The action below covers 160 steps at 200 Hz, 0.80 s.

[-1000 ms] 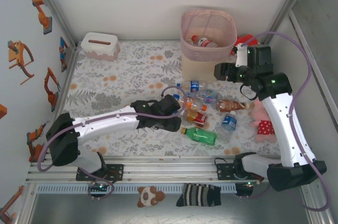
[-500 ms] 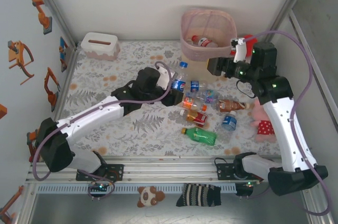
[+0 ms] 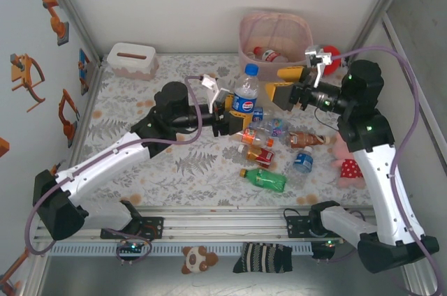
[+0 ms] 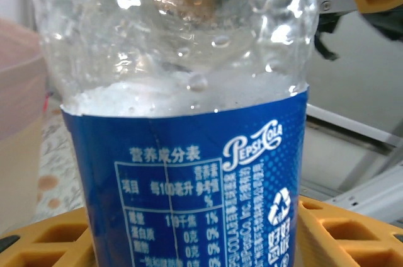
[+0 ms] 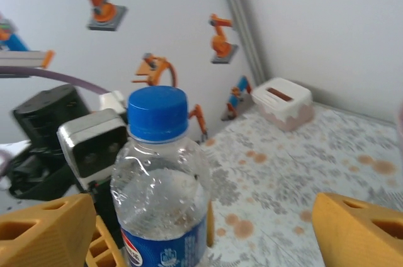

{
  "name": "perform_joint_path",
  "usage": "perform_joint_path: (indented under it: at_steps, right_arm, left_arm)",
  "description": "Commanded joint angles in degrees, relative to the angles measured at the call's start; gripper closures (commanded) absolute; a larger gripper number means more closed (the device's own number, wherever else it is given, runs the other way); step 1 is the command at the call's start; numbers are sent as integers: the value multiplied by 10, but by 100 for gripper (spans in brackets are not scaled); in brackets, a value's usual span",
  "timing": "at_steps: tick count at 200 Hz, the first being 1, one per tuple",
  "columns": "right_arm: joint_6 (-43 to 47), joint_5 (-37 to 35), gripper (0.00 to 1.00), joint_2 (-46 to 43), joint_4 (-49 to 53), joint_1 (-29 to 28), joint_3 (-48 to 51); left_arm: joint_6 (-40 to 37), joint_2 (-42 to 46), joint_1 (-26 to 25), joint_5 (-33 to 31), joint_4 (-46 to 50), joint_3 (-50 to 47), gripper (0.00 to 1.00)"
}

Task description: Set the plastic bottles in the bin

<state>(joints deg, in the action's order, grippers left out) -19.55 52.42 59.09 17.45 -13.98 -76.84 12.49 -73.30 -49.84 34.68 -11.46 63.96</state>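
Observation:
My left gripper point(image 3: 239, 110) is shut on an upright clear bottle with a blue Pepsi label point(image 3: 245, 98) and holds it above the table by its lower body. In the left wrist view that bottle point(image 4: 189, 153) sits between the orange fingers point(image 4: 44, 242). My right gripper point(image 3: 283, 84) is open and faces the bottle from the right, its tips just short of it. In the right wrist view the blue-capped bottle point(image 5: 160, 179) stands between the spread fingers point(image 5: 359, 229). The pink bin point(image 3: 274, 31) at the back holds a red-labelled bottle point(image 3: 269, 54). Several bottles point(image 3: 272, 135) lie on the table.
A green bottle point(image 3: 264, 179) lies nearest the front edge. A white tissue box point(image 3: 131, 60) stands at the back left. A pink plush toy point(image 3: 346, 160) lies by the right arm, and a red toy point(image 3: 330, 52) sits beside the bin. Walls close in left and right.
The left arm lifted the Pepsi bottle out of the pile and carried it up and to the right. The right gripper turned from beside the bin to face it and opened wider.

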Motion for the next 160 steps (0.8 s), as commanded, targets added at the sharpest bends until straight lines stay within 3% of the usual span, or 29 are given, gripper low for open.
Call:
perform_joint_path:
  at_steps: [1, 82, 160]
  right_arm:
    - [1, 72, 10, -3, -70, -18, -8]
    - [121, 135, 6, 40, -34, -111, -38]
    - [117, 141, 29, 65, -26, -127, -38]
  left_arm:
    - [9, 16, 1, 81, -62, 1, 43]
    - [24, 19, 0, 107, -98, 16, 43]
    - [27, 18, 0, 104, -111, 21, 42]
